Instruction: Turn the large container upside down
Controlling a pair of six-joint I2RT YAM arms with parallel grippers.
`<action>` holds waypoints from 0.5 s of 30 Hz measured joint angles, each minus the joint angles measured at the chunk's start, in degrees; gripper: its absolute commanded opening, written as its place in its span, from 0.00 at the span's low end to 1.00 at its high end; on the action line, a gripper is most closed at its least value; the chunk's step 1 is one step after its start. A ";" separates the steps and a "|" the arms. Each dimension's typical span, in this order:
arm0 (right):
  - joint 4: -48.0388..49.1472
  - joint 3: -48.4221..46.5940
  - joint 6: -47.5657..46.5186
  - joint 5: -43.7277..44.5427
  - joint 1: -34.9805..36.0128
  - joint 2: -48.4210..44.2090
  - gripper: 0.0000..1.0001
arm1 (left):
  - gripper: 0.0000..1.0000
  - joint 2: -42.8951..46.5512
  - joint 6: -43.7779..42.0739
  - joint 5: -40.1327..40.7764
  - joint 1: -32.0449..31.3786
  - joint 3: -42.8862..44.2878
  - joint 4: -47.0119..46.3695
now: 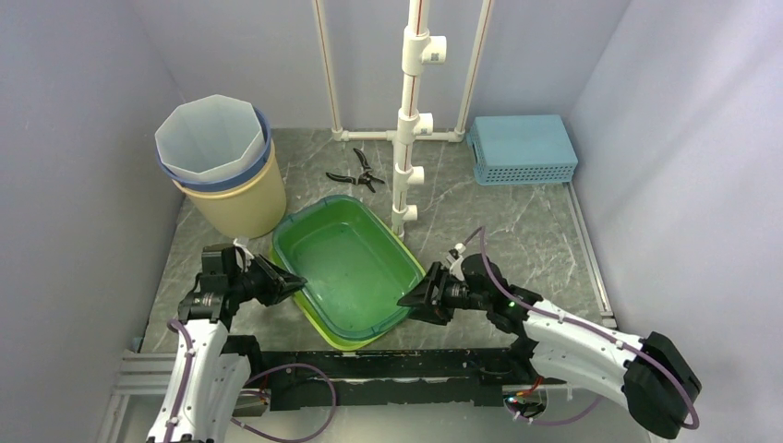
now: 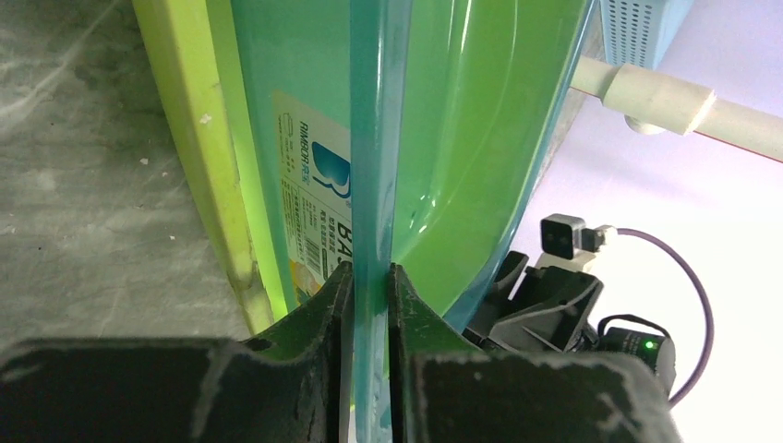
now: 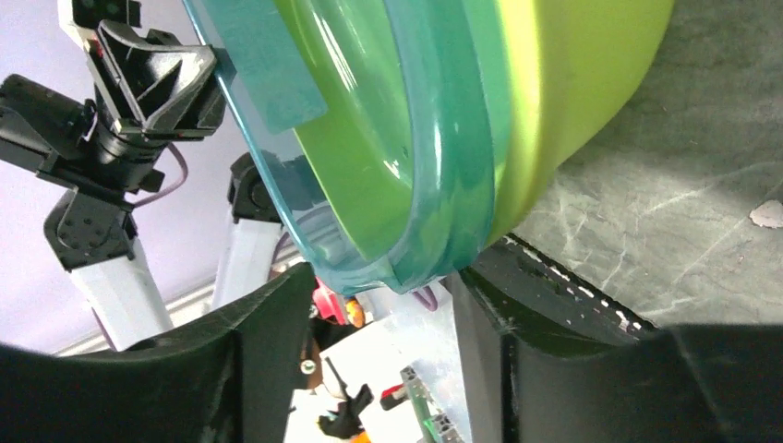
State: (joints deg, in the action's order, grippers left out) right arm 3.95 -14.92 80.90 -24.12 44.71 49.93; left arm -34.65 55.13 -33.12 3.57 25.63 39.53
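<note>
**Left side gripped, flip not begun**

My left gripper (image 2: 369,277) is pinched on the teal rim of the large container (image 1: 351,268), which sits mouth-up on the table (image 1: 517,231) between my two hands. My right gripper (image 3: 383,281) stands spread, with the opposite rim between its jaws and, as far as I can tell, untouched. Next, I judge, the right closes, then both wrists lift and roll together.

Marbled table (image 1: 536,231), bucket (image 1: 235,198), pliers (image 1: 357,173), blue basket (image 1: 522,148), seemingly nested tubs (image 1: 355,268)
</note>
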 measured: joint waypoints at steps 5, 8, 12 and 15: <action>-7.76 -4.50 -5.92 0.61 0.00 -0.42 0.84 | 0.03 0.24 -0.15 0.59 0.00 0.85 1.99; -14.58 -5.92 -8.57 3.02 0.00 -3.08 0.88 | 0.03 -0.28 -0.55 0.87 0.00 2.43 3.39; -20.96 -6.88 -9.81 6.14 -0.02 -9.35 0.88 | 0.03 -0.20 -0.11 0.81 0.00 3.89 4.22; -19.63 -6.47 -8.33 5.88 -0.02 -11.67 0.87 | 0.03 1.16 1.64 0.63 0.00 3.98 4.52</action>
State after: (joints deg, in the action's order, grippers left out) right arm -15.68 -21.39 72.58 -18.24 44.69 38.26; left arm -33.50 56.77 -32.49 3.57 29.61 44.05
